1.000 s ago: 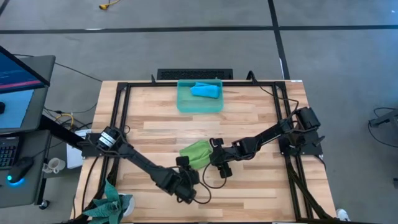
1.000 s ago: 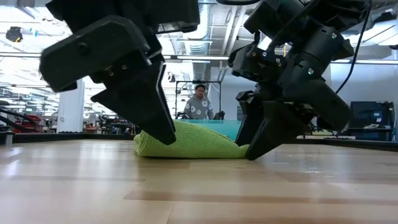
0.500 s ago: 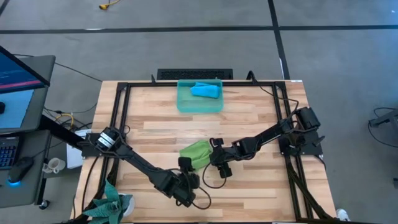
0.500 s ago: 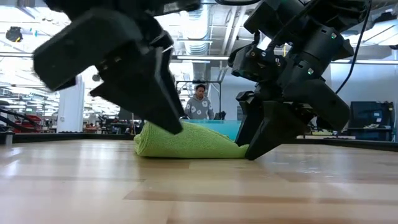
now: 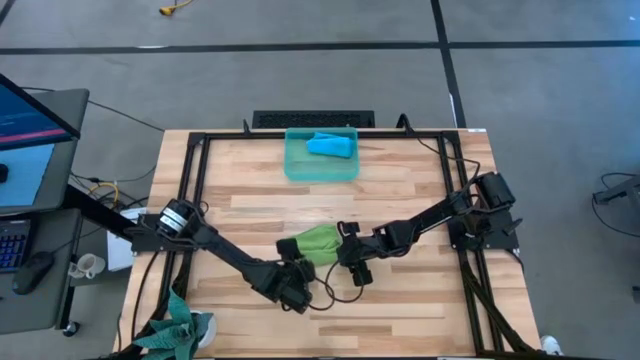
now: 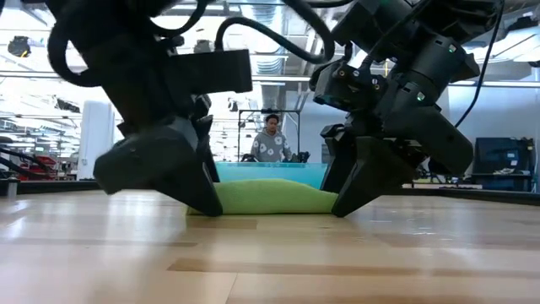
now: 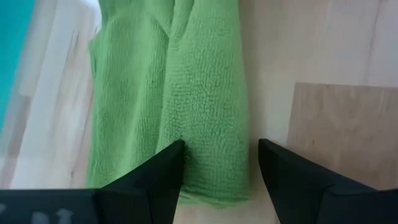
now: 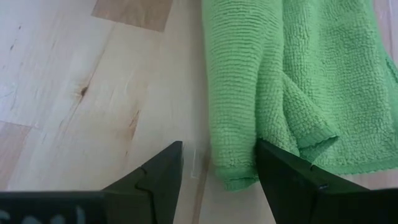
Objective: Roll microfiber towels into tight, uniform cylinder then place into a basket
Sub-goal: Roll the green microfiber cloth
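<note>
The lime green towel (image 5: 318, 243) lies partly rolled on the wooden table, mid-table; it also shows in the low view (image 6: 270, 197). My left gripper (image 7: 221, 163) is open at the towel's left end, fingers pointing down, astride a rolled fold (image 7: 208, 118). My right gripper (image 8: 219, 163) is open at the towel's right end, astride a corner of it (image 8: 239, 168). The sky blue towel (image 5: 330, 146) lies rolled inside the teal basket (image 5: 296, 166) at the table's far edge. My left gripper comes from above, slanting from the near left. One fingertip (image 7: 168, 168) rests on the cloth beside the fold's crease; the other (image 7: 280, 171) stands beside the towel's edge, over bare wood. The towel lies flat on the table. My right gripper comes from above, slanting from the right. One fingertip (image 8: 283, 168) sits on the towel's edge (image 8: 292, 134); the other (image 8: 158, 171) stands over bare wood. The towel's corner lies between them on the table.
Black frame rails (image 5: 195, 200) run along the table's sides. A dark teal-green potted plant stands at the near left corner. A desk with a monitor (image 5: 30, 120) stands left of the table. A person (image 6: 270, 139) shows far behind.
My left gripper has gone toward the table's far edge and down, onto the green towel's left end. In the low view the towel's left end, which bulged before, now lies lower and flatter behind the fingers.
</note>
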